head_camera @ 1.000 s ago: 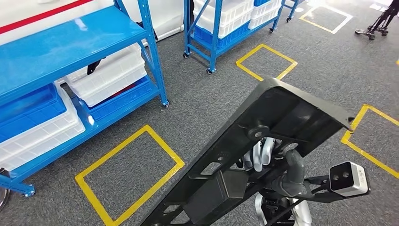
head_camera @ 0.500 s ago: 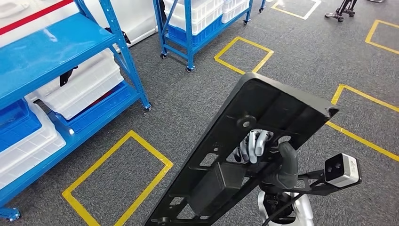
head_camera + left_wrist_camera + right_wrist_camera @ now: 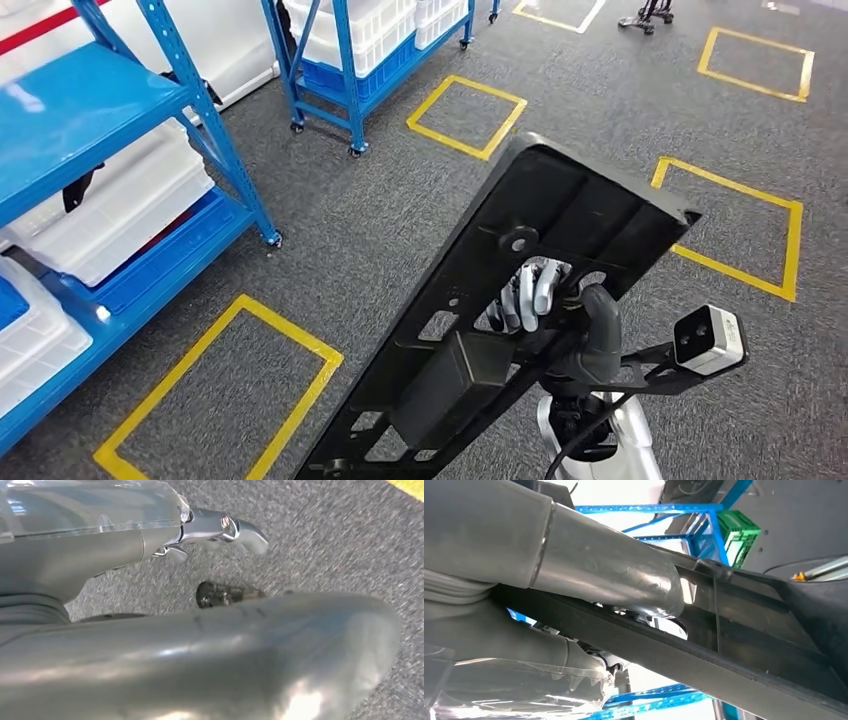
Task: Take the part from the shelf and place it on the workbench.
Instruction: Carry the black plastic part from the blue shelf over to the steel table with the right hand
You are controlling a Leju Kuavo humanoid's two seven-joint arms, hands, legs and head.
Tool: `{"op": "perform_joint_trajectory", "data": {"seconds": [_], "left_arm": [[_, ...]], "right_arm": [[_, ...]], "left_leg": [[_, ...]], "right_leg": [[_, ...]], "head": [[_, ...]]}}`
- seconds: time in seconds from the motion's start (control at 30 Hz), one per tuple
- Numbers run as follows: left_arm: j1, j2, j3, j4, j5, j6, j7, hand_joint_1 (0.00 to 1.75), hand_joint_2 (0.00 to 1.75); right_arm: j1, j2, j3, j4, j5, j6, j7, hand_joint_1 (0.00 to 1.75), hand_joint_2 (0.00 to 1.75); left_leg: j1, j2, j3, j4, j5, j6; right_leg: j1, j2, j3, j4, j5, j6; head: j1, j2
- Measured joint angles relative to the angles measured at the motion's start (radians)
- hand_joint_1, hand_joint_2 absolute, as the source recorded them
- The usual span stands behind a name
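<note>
The robot's right hand (image 3: 535, 295) grips a long black plastic panel (image 3: 520, 300), its fingers (image 3: 528, 290) curled through an opening in the ribbed underside. The panel is held up in the air, tilted, over grey carpet (image 3: 400, 230) marked with yellow tape squares (image 3: 467, 117). Blue shelving racks (image 3: 130, 130) holding white bins (image 3: 110, 210) stand well off to the robot's left. The left hand (image 3: 200, 645) hangs above the carpet, open and empty.
</note>
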Motion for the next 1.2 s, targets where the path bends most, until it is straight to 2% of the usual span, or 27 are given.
{"op": "perform_joint_trajectory", "data": {"seconds": [0.07,0.1,0.13,0.17,0.2,0.23,0.27,0.33,0.37,0.43,0.5,0.57,0.6,0.63,0.67,0.7,0.73,0.8,0.83,0.87,0.93,1.0,1.03,1.07,1.13,1.17,1.2], "left_arm": [[0.003,0.007,0.011,0.000,0.000,0.010,0.008,0.00,0.00],[0.005,0.010,0.016,0.000,0.000,0.013,0.012,0.00,0.00],[0.007,0.014,0.021,0.000,0.000,0.014,0.015,0.00,0.00],[0.007,0.017,0.025,0.000,0.000,0.015,0.018,0.00,0.00],[0.007,0.019,0.029,0.000,0.000,0.016,0.019,0.00,0.00],[0.007,0.021,0.033,0.000,-0.001,0.016,0.021,0.00,0.00],[0.007,0.023,0.035,0.000,-0.001,0.015,0.022,0.00,0.00],[0.007,0.025,0.038,0.000,-0.001,0.014,0.025,0.00,0.00],[0.007,0.025,0.039,0.000,-0.002,0.014,0.027,0.00,0.00],[0.007,0.026,0.040,0.000,-0.003,0.016,0.031,0.00,0.00],[0.006,0.026,0.040,0.000,-0.008,0.019,0.037,0.00,0.00],[0.009,0.029,0.040,0.000,-0.016,0.022,0.047,0.00,0.00],[0.011,0.031,0.040,0.000,-0.019,0.023,0.052,0.00,0.00],[0.014,0.033,0.039,0.000,-0.023,0.023,0.055,0.00,0.00],[0.015,0.035,0.039,0.000,-0.026,0.023,0.057,0.00,0.00],[0.016,0.038,0.038,0.000,-0.027,0.025,0.057,0.00,0.00],[0.016,0.043,0.038,0.001,-0.027,0.026,0.056,0.00,0.00],[0.015,0.058,0.038,0.001,-0.020,0.028,0.050,0.00,0.00],[0.015,0.065,0.038,0.002,-0.016,0.029,0.047,0.00,0.00],[0.014,0.072,0.038,0.002,-0.013,0.029,0.044,0.00,0.00],[0.011,0.084,0.038,0.002,-0.010,0.030,0.041,0.00,0.00],[0.009,0.094,0.038,0.003,-0.006,0.027,0.041,0.00,0.00],[0.009,0.099,0.038,0.004,-0.004,0.024,0.043,0.00,0.00],[0.010,0.104,0.038,0.005,-0.003,0.022,0.045,0.00,0.00],[0.013,0.109,0.038,0.007,-0.002,0.020,0.052,0.00,0.00],[0.013,0.111,0.038,0.008,-0.003,0.020,0.054,0.00,0.00],[0.013,0.112,0.037,0.008,-0.007,0.021,0.056,0.00,0.00]], "right_arm": [[-0.007,-0.003,0.000,0.006,-0.006,0.006,-0.002,1.75,0.00],[-0.009,-0.003,0.000,0.009,-0.009,0.007,-0.002,1.75,0.00],[-0.009,-0.004,0.000,0.012,-0.010,0.008,-0.002,1.75,0.00],[-0.008,-0.005,0.000,0.015,-0.010,0.006,-0.002,1.75,0.00],[-0.009,-0.006,0.000,0.017,-0.010,0.003,-0.003,1.75,0.00],[-0.009,-0.006,0.000,0.017,-0.009,-0.003,-0.004,1.75,0.00],[-0.009,-0.006,0.000,0.015,-0.008,-0.009,-0.005,1.75,0.00],[-0.006,-0.006,0.000,0.008,-0.006,-0.019,-0.008,1.75,0.00],[-0.003,-0.006,0.000,0.003,-0.005,-0.021,-0.009,1.75,0.00],[0.006,-0.005,0.000,-0.008,-0.005,-0.022,-0.010,1.75,0.00],[0.014,-0.005,-0.001,-0.019,-0.006,-0.022,-0.010,1.75,0.00],[0.019,-0.004,-0.002,-0.025,-0.007,-0.021,-0.010,1.75,0.00],[0.022,-0.003,-0.002,-0.026,-0.008,-0.021,-0.011,1.75,0.00],[0.028,-0.003,-0.004,-0.027,-0.007,-0.021,-0.012,1.75,0.00],[0.033,-0.003,-0.005,-0.027,-0.007,-0.020,-0.014,1.75,0.00],[0.037,-0.003,-0.007,-0.027,-0.005,-0.019,-0.018,1.75,0.00],[0.041,-0.003,-0.009,-0.029,-0.002,-0.018,-0.022,1.75,0.00],[0.047,-0.003,-0.012,-0.035,0.009,-0.013,-0.032,1.75,0.00],[0.051,-0.003,-0.013,-0.039,0.015,-0.011,-0.036,1.75,0.00],[0.055,-0.003,-0.014,-0.044,0.019,-0.010,-0.039,1.75,0.00],[0.066,-0.003,-0.019,-0.054,0.025,-0.010,-0.040,1.75,0.00],[0.075,-0.003,-0.024,-0.067,0.029,-0.014,-0.036,1.75,0.00],[0.078,-0.003,-0.026,-0.073,0.030,-0.017,-0.034,1.75,0.00],[0.080,-0.003,-0.027,-0.077,0.031,-0.020,-0.029,1.75,0.00],[0.089,-0.003,-0.029,-0.083,0.031,-0.024,-0.020,1.75,0.00],[0.094,-0.004,-0.031,-0.084,0.031,-0.026,-0.015,1.75,0.00],[0.097,-0.004,-0.033,-0.085,0.032,-0.028,-0.009,1.75,0.00]], "left_leg": [[-0.003,0.022,0.001,-0.004,0.001,0.007],[-0.004,0.034,0.000,-0.004,0.000,0.009],[-0.006,0.045,0.000,-0.003,-0.001,0.009],[-0.006,0.056,0.000,-0.003,-0.002,0.009],[-0.006,0.066,0.001,-0.002,-0.003,0.008],[-0.006,0.074,0.004,-0.001,-0.006,0.005],[-0.008,0.082,0.006,0.000,-0.009,0.002],[-0.013,0.094,0.008,0.004,-0.015,-0.007],[-0.016,0.101,0.009,0.004,-0.017,-0.013],[-0.015,0.113,0.011,0.006,-0.023,-0.023],[-0.011,0.089,-0.001,0.042,-0.053,-0.032],[-0.008,0.047,-0.052,0.159,-0.116,-0.038],[-0.007,0.036,-0.086,0.229,-0.145,-0.040],[-0.006,0.032,-0.113,0.282,-0.160,-0.041],[-0.006,0.030,-0.125,0.299,-0.154,-0.042],[-0.004,0.028,-0.118,0.275,-0.129,-0.042],[-0.002,0.022,-0.093,0.216,-0.089,-0.041],[0.003,-0.012,-0.034,0.083,-0.032,-0.037],[0.004,-0.027,-0.016,0.043,-0.020,-0.034],[0.003,-0.037,-0.009,0.027,-0.021,-0.031],[0.001,-0.025,-0.007,0.021,-0.018,-0.020],[0.004,-0.006,-0.003,0.011,-0.011,-0.005],[0.004,0.004,-0.001,0.007,-0.009,0.002],[0.002,0.015,0.000,0.006,-0.009,0.006],[-0.003,0.037,-0.001,0.007,-0.010,0.008],[-0.004,0.048,-0.001,0.007,-0.011,0.009],[-0.005,0.058,0.000,0.007,-0.012,0.008]], "right_leg": [[-0.001,-0.045,-0.056,0.116,-0.062,0.005],[-0.003,-0.054,-0.087,0.179,-0.087,0.007],[-0.005,-0.059,-0.107,0.220,-0.098,0.009],[-0.007,-0.062,-0.109,0.227,-0.090,0.010],[-0.008,-0.067,-0.089,0.192,-0.065,0.010],[-0.007,-0.080,-0.053,0.126,-0.031,0.007],[-0.004,-0.103,-0.014,0.055,-0.007,0.003],[0.005,-0.134,0.033,-0.035,0.014,-0.006],[0.009,-0.137,0.036,-0.045,0.010,-0.011],[0.008,-0.115,0.034,-0.049,0.014,-0.019],[0.003,-0.095,0.037,-0.056,0.018,-0.031],[0.001,-0.075,0.039,-0.058,0.019,-0.040],[0.002,-0.064,0.039,-0.057,0.019,-0.042],[0.003,-0.052,0.039,-0.056,0.018,-0.042],[0.003,-0.039,0.039,-0.054,0.018,-0.042],[0.003,-0.026,0.039,-0.052,0.017,-0.041],[0.003,-0.014,0.040,-0.050,0.016,-0.039],[0.003,0.009,0.038,-0.043,0.013,-0.033],[0.002,0.018,0.035,-0.041,0.013,-0.028],[0.001,0.026,0.031,-0.040,0.014,-0.022],[-0.001,0.038,0.026,-0.041,0.017,-0.010],[0.001,0.011,0.013,-0.013,-0.003,-0.002],[0.002,-0.012,-0.005,0.028,-0.027,0.000],[0.002,-0.036,-0.033,0.086,-0.058,0.002],[-0.001,-0.056,-0.092,0.207,-0.106,0.006],[-0.003,-0.060,-0.104,0.232,-0.108,0.006],[-0.004,-0.063,-0.097,0.219,-0.091,0.006]], "head": [[0.004,0.000],[0.004,0.000],[0.004,0.000],[0.004,0.000],[0.004,0.000],[0.005,0.000],[0.005,0.000],[0.004,0.000],[0.003,0.000],[0.003,0.000],[0.003,0.000],[0.002,0.000],[0.002,0.000],[0.002,0.000],[0.002,0.000],[0.002,0.000],[0.002,0.000],[0.003,0.000],[0.003,0.000],[0.003,0.000],[0.003,0.000],[0.005,0.000],[0.006,0.000],[0.008,0.000],[0.008,0.000],[0.008,0.000],[0.008,0.000]]}}
